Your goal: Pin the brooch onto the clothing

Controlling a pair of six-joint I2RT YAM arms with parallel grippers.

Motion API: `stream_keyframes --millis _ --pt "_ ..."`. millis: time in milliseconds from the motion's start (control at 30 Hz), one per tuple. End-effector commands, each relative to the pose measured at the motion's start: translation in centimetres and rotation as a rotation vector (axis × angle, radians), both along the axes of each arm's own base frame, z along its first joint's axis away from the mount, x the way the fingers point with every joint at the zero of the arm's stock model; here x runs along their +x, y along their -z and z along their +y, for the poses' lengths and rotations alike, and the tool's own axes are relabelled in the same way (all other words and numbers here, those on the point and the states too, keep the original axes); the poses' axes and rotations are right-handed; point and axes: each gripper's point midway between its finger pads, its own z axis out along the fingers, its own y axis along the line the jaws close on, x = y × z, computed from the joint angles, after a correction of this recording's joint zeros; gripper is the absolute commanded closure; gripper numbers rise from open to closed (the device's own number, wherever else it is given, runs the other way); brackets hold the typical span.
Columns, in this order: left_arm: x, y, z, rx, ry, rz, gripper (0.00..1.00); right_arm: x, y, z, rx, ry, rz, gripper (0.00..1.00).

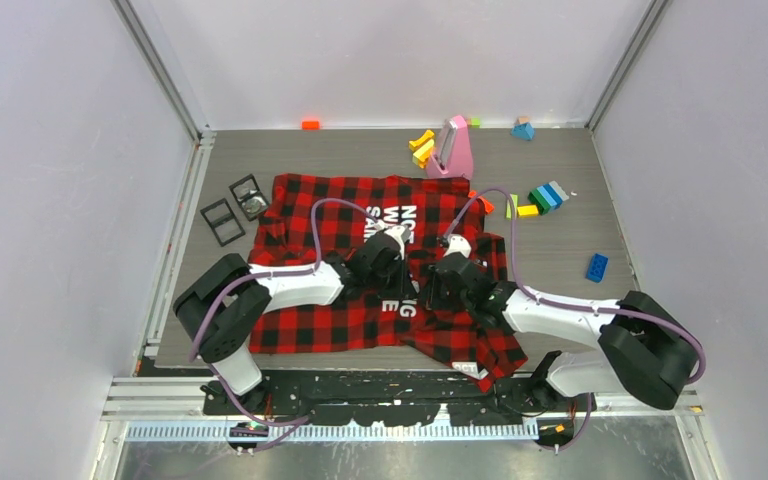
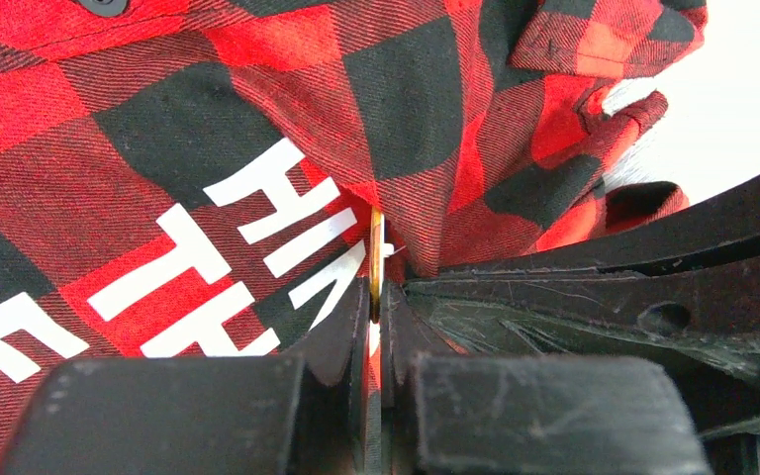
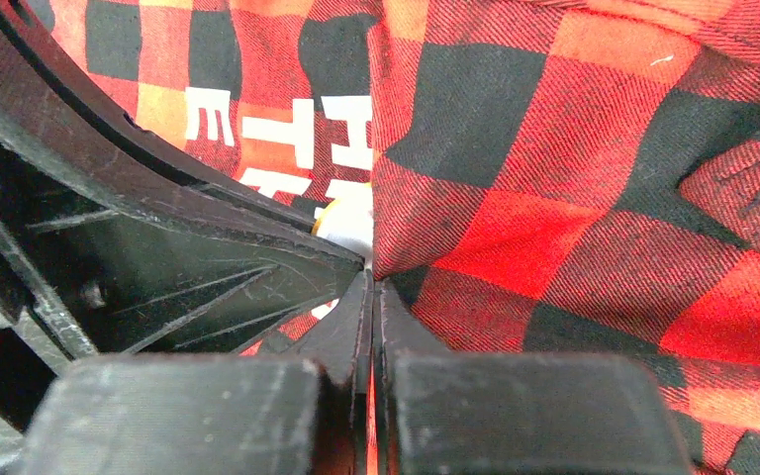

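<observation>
You have the large red-and-black buffalo-check flannel shirt (image 1: 360,320) with white block lettering spread rumpled across the middle of the worktop (image 1: 600,220), a fold bunched up near the letters; the thin gold-rimmed brooch (image 2: 376,259) stands upright and edge-on, pinched in the left end effector (image 2: 376,309), touching that fold.

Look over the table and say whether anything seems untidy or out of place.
The shirt lies rumpled, bunched into folds at its middle, and its near right corner droops over the table edge. Loose toy blocks are scattered at the far right.
</observation>
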Motion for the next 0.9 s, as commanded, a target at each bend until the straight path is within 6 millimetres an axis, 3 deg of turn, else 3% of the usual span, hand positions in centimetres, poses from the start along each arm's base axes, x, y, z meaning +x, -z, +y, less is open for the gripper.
stream_keyframes --millis 0,867 --pt "1.4 -2.5 -1.4 -0.119 -0.045 -0.074 1.0 -0.1 -0.4 1.2 0.052 -0.02 0.002 0.99" --pt "1.3 -4.9 -2.2 -0.318 -0.072 -0.1 1.0 -0.5 0.7 1.8 0.063 -0.039 0.043 0.99"
